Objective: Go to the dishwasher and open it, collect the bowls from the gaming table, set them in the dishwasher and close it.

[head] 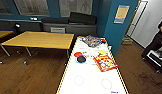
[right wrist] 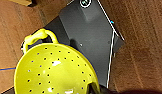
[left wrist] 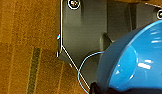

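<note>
Left end effector is dark and low at the frame edge in the left wrist view, w/ a bright blue bowl right against it; looks carried, but fingers aren't clear, so can't tell how far open it is. Right end effector likewise sits at the rim of a yellow perforated colander w/ a loop handle; grip state can't be told either. Wood floor lies under both.

Head view: gaming table (white counter, yellow edging) runs straight ahead; on it an orange-red bowl touching a black bowl, a red game box just beside, a small yellow item, more colourful boxes at the far end. Yellow-topped table stands to the left; a person at the far right edge. Dishwasher isn't seen here.

Judgement: collecting is part done, two bowls left on the counter. To do this well: keep both loads level and steady; approach square to the counter's long side; don't clip the game box when reaching the touching pair, taking the nearer black one first.
</note>
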Robot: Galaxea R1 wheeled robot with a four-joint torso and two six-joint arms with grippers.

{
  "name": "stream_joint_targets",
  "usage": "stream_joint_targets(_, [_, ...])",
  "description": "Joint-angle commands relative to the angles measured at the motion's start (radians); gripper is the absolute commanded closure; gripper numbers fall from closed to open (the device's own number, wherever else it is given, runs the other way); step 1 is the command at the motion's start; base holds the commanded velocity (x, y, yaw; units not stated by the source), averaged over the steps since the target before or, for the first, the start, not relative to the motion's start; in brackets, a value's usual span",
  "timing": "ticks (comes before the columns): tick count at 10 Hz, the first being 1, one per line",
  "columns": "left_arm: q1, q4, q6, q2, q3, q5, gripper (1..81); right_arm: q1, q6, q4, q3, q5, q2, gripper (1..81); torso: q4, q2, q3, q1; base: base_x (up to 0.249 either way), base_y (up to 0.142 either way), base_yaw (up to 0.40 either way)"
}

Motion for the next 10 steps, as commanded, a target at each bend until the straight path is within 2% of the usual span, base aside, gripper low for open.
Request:
stream_joint_targets(1, [-0.017,0.011,0.017,0.006,-0.039,0.061,81.1,0.021,-0.007,-0.015,-0.021,-0.064,-0.011,81.1,0.000,0.000,0.036,0.000,0.000,0.000,0.000])
stream_joint_targets(4, [-0.015,0.011,0.029,0.058,-0.108,0.060,81.1,0.020,-0.007,-0.018,-0.033,-0.064,-0.002,81.1,0.000,0.000,0.090,0.000,0.000,0.000,0.000])
stream_joint_targets(6, [-0.015,0.013,0.029,0.067,-0.110,0.060,81.1,0.018,-0.007,-0.021,-0.039,-0.064,0.003,81.1,0.000,-0.001,0.126,-0.001,0.000,0.000,0.000])
stream_joint_targets(8, [-0.015,0.011,0.043,0.078,-0.110,0.060,81.1,0.020,-0.007,-0.025,-0.041,-0.064,0.003,81.1,0.000,-0.001,0.167,-0.002,0.000,0.000,0.000])
stream_joint_targets(9, [-0.017,0.011,0.043,0.079,-0.108,0.060,81.1,0.018,-0.007,-0.025,-0.041,-0.064,0.003,81.1,0.000,-0.002,0.141,-0.002,0.000,0.000,0.000])
stream_joint_targets(10, [-0.015,0.011,0.044,0.084,-0.110,0.061,81.1,0.018,-0.007,-0.025,-0.047,-0.064,0.007,81.1,0.000,-0.002,0.157,-0.003,0.000,0.000,0.000])
